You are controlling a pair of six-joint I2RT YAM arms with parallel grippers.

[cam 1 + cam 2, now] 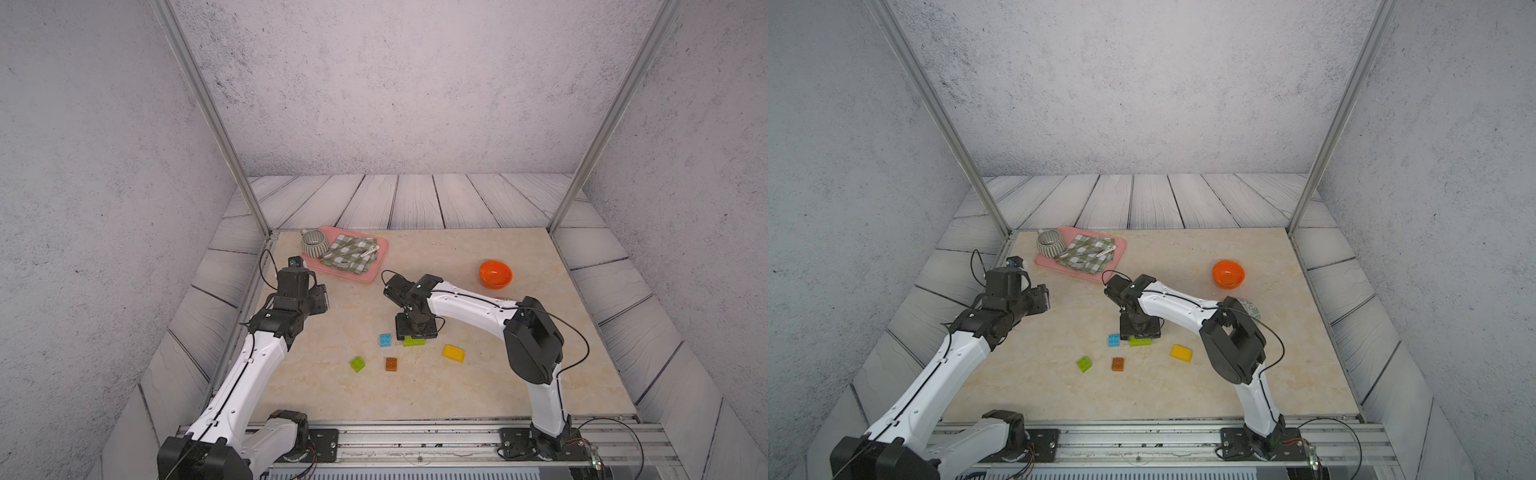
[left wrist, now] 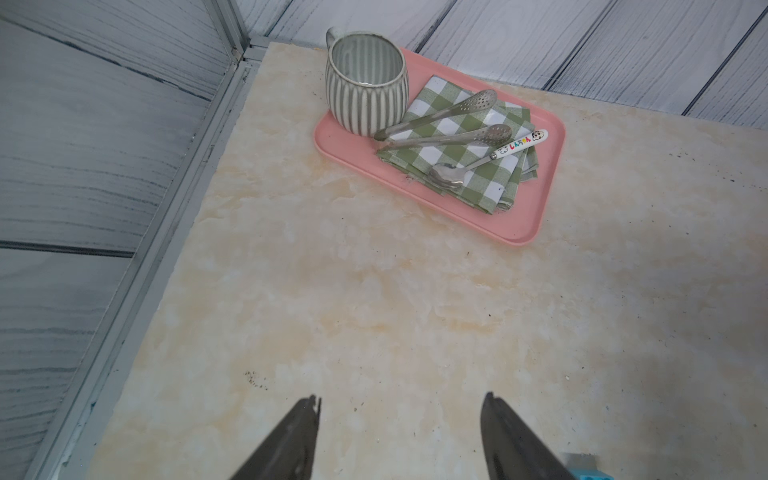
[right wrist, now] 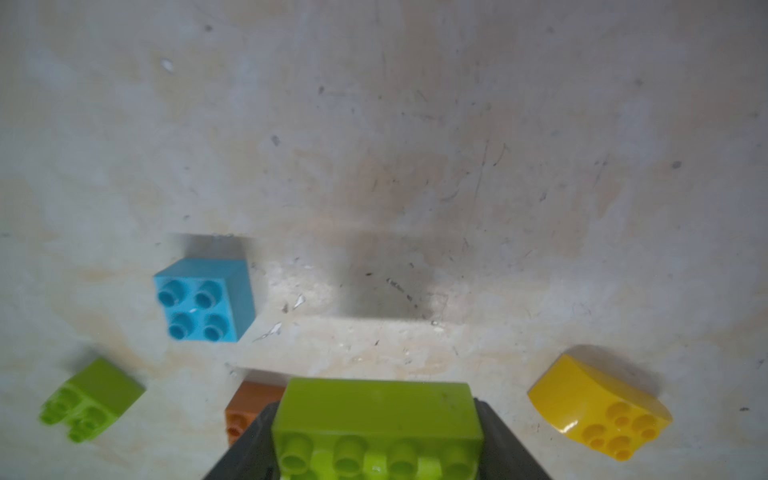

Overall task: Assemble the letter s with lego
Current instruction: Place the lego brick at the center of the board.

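Even, soft light is seen; a diffuse shadow is cast on the beige marbled tabletop; the right wrist view is blurred.

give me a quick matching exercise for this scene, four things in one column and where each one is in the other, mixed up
Things
1 long lime-green brick
2 blue brick
3 striped mug
4 orange bowl

Places
A on the pink tray
B loose on the table, studs up
C held in the right gripper
D on the table, behind the right arm

Pairs: 1-C, 2-B, 3-A, 4-D
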